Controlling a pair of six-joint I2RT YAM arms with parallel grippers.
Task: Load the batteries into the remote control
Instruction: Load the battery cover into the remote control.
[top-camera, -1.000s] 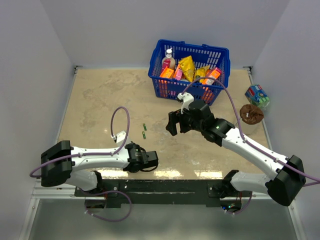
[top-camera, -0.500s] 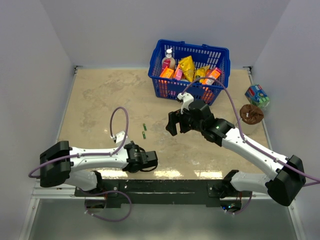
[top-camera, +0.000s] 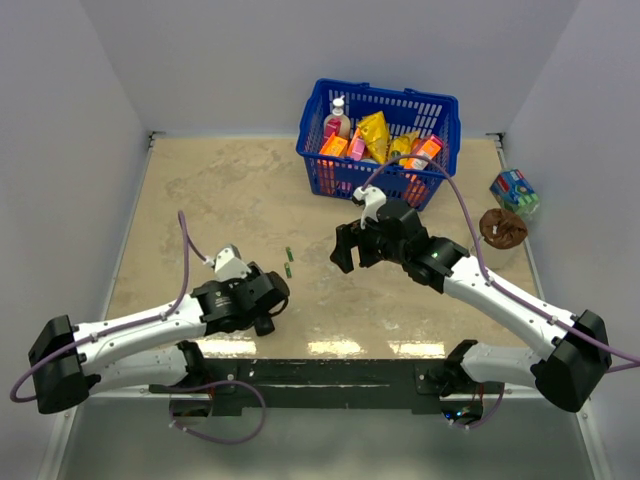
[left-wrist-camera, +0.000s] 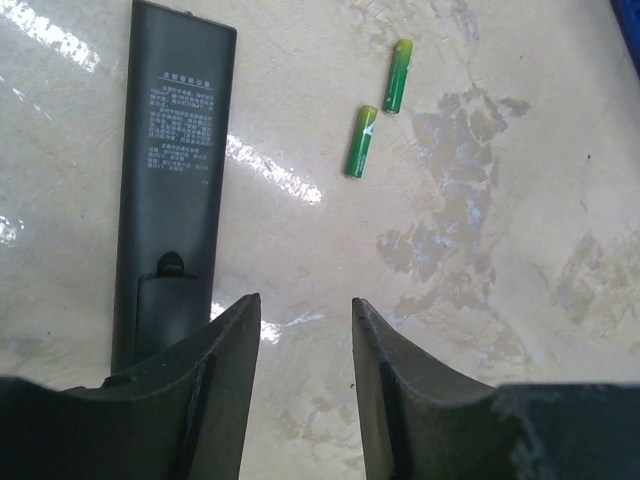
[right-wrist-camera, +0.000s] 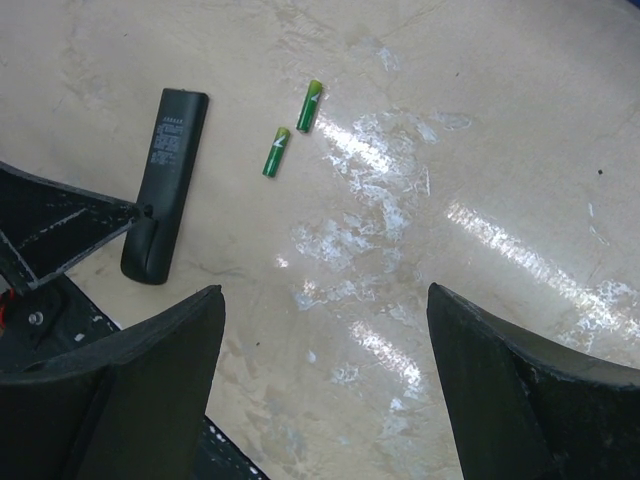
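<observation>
Gap showing between the left jaws, partly spread, nothing between them but bare desk (left-wrist-camera: 470, 300). They sit low over the surface. The remote control (left-wrist-camera: 170, 190) lies flat just outside the left finger (left-wrist-camera: 205, 400), back side up, with its printed label and the notch of the battery door facing the camera. Its near end slips out of sight behind that finger, and I cannot tell whether they touch.

Out ahead, the batteries (left-wrist-camera: 361, 141) rest on the desk to the right of the remote's far half. There are two slim green cylinders, roughly parallel, staggered and apart from each other, clear of the remote.

Over to the right jaws: spread wide, holding nothing, hanging above the desk. From that wrist the batteries (right-wrist-camera: 275, 151) and the remote control (right-wrist-camera: 165, 180) both show below and ahead, well short of the fingers.

From the top, the batteries (top-camera: 289, 261) lie between the two arms. Behind the right arm stands a blue basket (top-camera: 385, 92) full of colourful packets. At the desk's right edge sit a blue-green pack (top-camera: 514, 190) and a brown lump (top-camera: 502, 228).
</observation>
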